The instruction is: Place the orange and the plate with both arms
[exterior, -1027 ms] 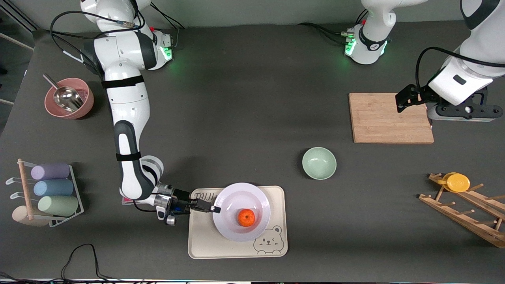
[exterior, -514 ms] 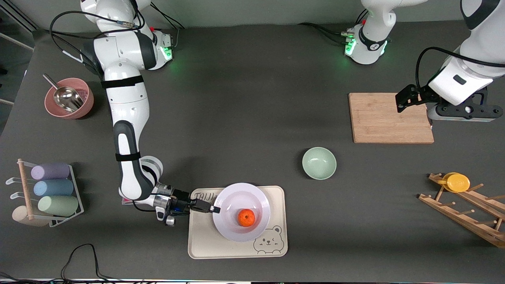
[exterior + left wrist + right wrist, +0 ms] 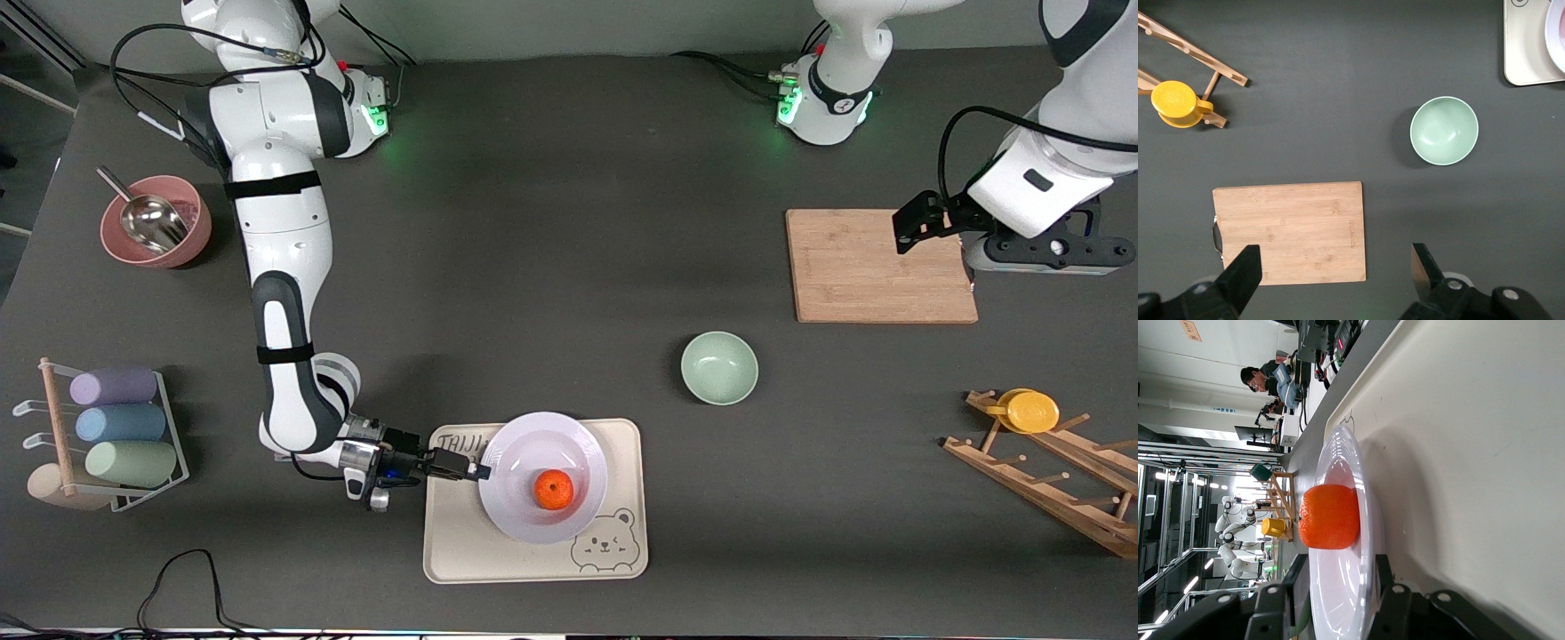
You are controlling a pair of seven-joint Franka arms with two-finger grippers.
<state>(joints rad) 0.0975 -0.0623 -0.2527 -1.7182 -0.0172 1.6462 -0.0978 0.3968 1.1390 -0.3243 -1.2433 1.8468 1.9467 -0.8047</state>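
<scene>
The orange (image 3: 554, 490) lies in the pale lavender plate (image 3: 533, 444), which is on the cream bear-printed tray (image 3: 462, 542). My right gripper (image 3: 484, 468) is low at the plate's rim on the side toward the right arm's end of the table. In the right wrist view its fingers (image 3: 1381, 577) straddle the plate's rim (image 3: 1338, 600), opening. There the orange (image 3: 1330, 517) sits in the plate, and that side of the plate stands slightly off the tray (image 3: 1471, 453). My left gripper (image 3: 1031, 253) waits open and empty over the edge of the wooden cutting board (image 3: 1291, 230); it also shows in the left wrist view (image 3: 1335, 263).
A mint-green bowl (image 3: 719, 367) stands between the tray and the cutting board (image 3: 880, 267). A wooden rack with a yellow cup (image 3: 1031, 411) is at the left arm's end. A pink bowl with a metal scoop (image 3: 156, 222) and a rack of pastel cylinders (image 3: 116, 427) are at the right arm's end.
My right gripper and the plate with the orange have shifted slightly toward the right arm's end of the table. The left arm has not moved.
</scene>
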